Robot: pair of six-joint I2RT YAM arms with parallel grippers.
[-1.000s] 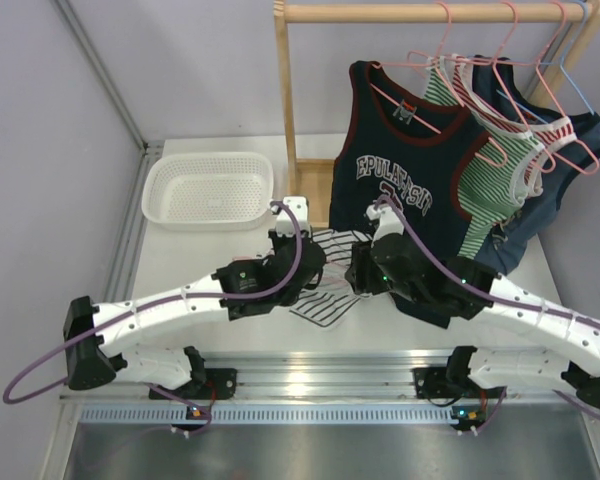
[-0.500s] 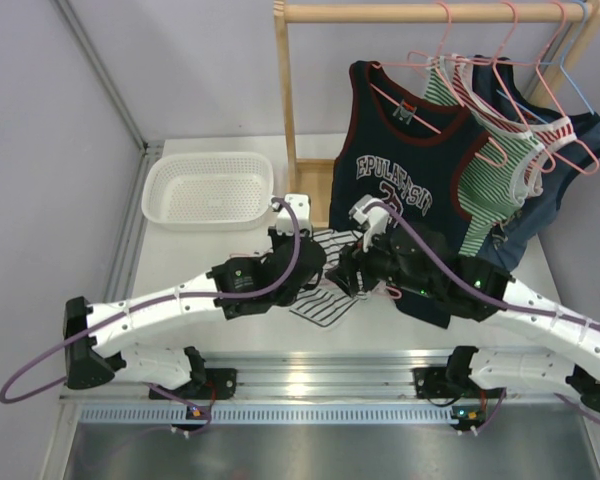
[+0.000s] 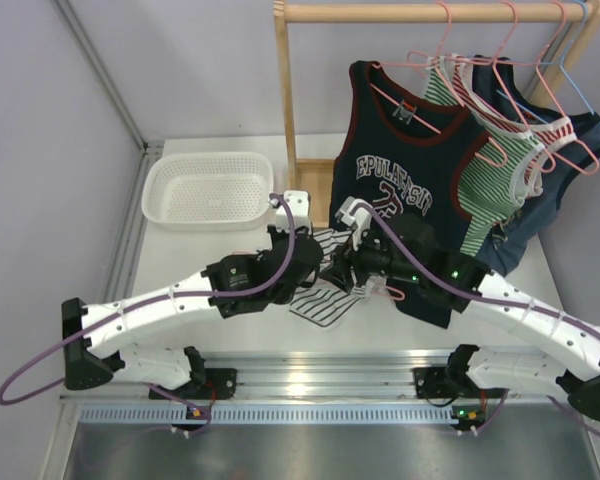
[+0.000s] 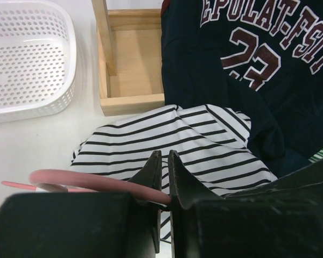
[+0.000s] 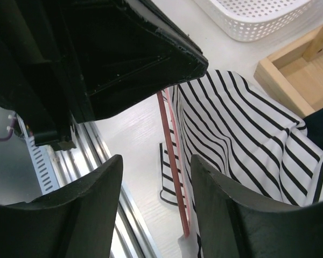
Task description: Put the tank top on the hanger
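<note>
Left jaws tight on hanger (image 4: pixel 97 184), wrist-view only

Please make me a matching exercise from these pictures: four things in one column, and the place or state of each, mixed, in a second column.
1. tank top
2. hanger
3. basket
4. navy top

A. hangs from the wooden rail
B. hangs from the hanger in the left gripper
C. pinched in the left gripper
D. perforated white plastic, nothing inside

Pairs: 1-B, 2-C, 3-D, 4-A

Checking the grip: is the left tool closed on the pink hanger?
Yes, the left tool is shut with the hanger wire pinched between its fingers.
</note>
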